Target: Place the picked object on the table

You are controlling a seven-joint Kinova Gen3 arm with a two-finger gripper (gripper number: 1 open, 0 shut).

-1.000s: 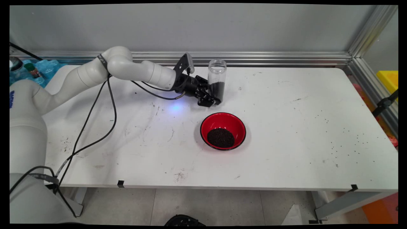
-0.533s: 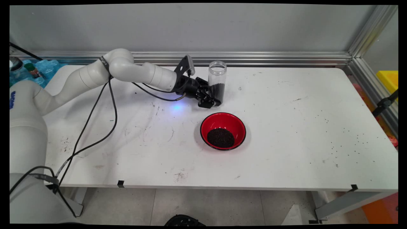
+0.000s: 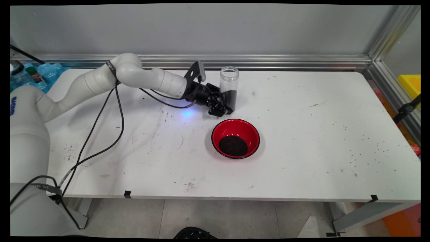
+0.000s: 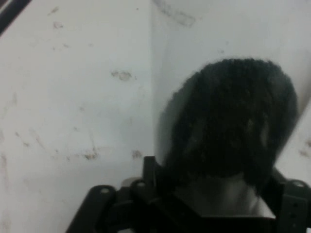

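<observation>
White tabletop [image 3: 302, 141], scuffed, scattered dark specks. Red bowl [image 3: 235, 137], black rim, holds a mound of dark granules, near centre. Just behind it, clear plastic jar [image 3: 229, 88], upright, open-topped, lower part filled with dark granules. End effector [image 3: 224, 104] closed around jar's base.

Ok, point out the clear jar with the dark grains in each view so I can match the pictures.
Main view: the clear jar stands upright at the table's far middle, behind the red bowl, with the gripper clamped on its lower part.
Hand view: the jar fills the centre and right, right above the fingers.
Shared landmark: the dark grains inside it.
</observation>
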